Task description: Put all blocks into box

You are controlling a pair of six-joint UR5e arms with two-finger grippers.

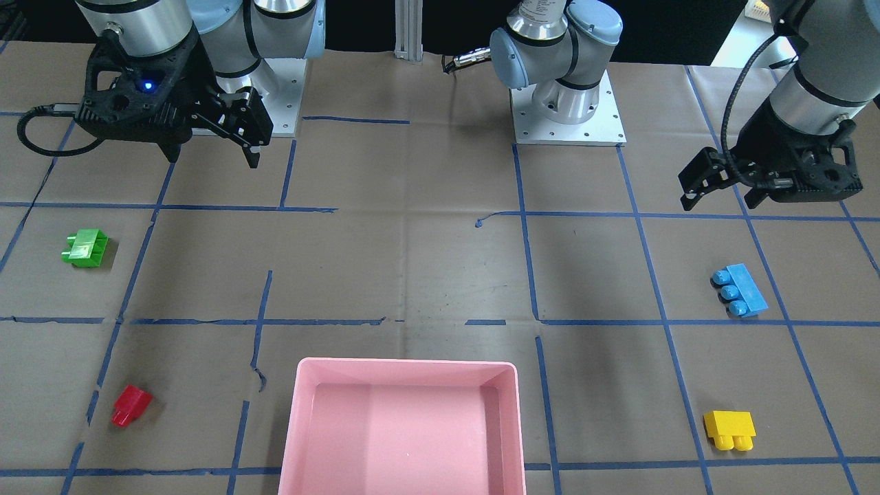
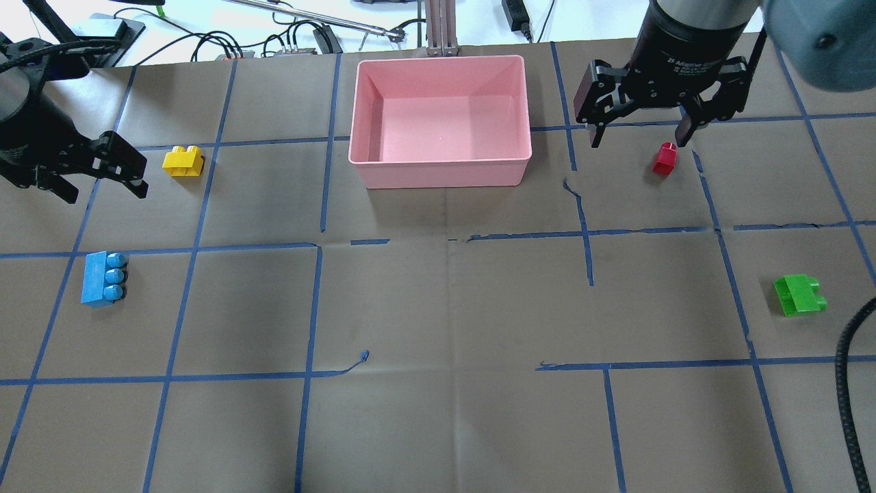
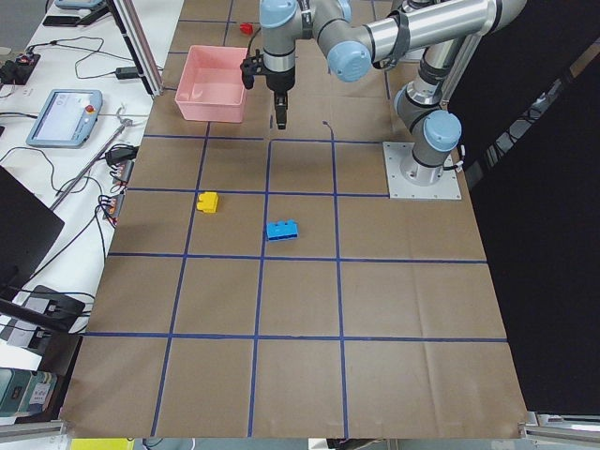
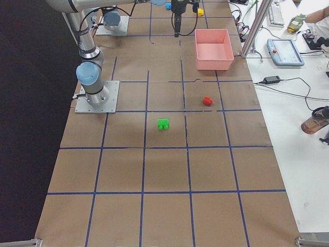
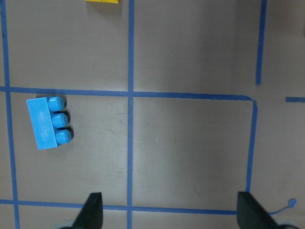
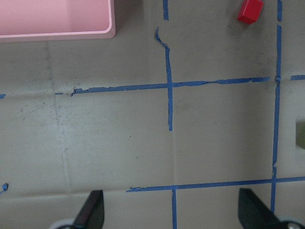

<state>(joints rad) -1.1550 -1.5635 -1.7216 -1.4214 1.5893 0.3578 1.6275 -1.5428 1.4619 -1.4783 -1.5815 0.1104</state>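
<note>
White print on the black round body above the right gripper (image 2: 638, 135), overhead view, read "2F Adaptive Gripper". A smaller line beneath it was too fine to read. The label (image 1: 543, 9) on the left arm (image 1: 570, 48), front-facing view, carried print but was illegible. Nothing else was readable.

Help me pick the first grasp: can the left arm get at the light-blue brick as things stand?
Probably yes. The light-blue brick lies alone on the table on that arm's side, apart from the yellow brick. The left gripper hangs open close by, with nothing between them.
</note>
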